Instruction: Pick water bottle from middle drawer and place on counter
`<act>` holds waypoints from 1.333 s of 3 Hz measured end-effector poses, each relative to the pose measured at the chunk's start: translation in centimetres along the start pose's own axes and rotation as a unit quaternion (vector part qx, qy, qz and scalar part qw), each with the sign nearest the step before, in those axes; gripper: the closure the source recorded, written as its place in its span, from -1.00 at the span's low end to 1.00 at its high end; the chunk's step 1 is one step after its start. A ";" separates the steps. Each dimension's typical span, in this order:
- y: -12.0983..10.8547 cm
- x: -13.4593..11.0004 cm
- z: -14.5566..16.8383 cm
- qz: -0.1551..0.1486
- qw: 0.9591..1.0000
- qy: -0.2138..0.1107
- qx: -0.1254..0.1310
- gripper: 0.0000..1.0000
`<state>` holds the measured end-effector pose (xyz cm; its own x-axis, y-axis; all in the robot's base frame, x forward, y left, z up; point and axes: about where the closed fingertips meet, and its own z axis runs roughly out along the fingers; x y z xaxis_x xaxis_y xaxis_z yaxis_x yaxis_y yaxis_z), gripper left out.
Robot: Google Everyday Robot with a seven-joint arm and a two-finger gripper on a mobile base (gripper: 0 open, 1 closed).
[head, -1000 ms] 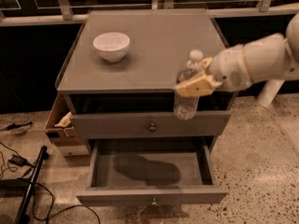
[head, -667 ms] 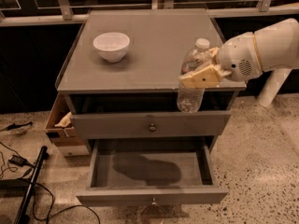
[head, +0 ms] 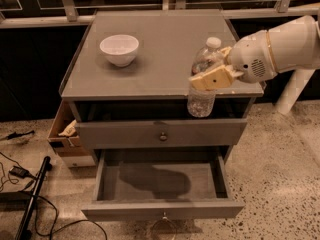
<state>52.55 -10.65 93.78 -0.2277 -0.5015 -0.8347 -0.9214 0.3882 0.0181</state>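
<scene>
My gripper is shut on the water bottle, a clear ribbed bottle with a white cap. It holds the bottle upright in the air at the front right edge of the counter, with the bottle's base below the counter's rim. The white arm reaches in from the right. The middle drawer is pulled open below, and its grey floor holds nothing. The bottle's shadow lies on the drawer floor.
A white bowl stands on the counter's back left. A grey drawer front with a round knob sits above the open drawer. A cardboard box stands left of the cabinet. Cables and a black pole lie on the floor.
My gripper has lifted the water bottle higher and a little to the right, up toward the counter's front right edge.
</scene>
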 end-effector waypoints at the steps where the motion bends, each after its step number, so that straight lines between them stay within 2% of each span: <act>1: -2.1 -1.1 0.4 0.009 1.000 -0.001 0.011 1.00; 2: -5.8 -2.5 1.9 0.003 1.000 -0.008 0.026 1.00; 4: -11.0 -3.2 4.5 0.003 0.999 -0.012 0.047 1.00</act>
<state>64.78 -9.84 93.83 -0.2239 -0.4811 -0.8476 -0.8866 0.4616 -0.0278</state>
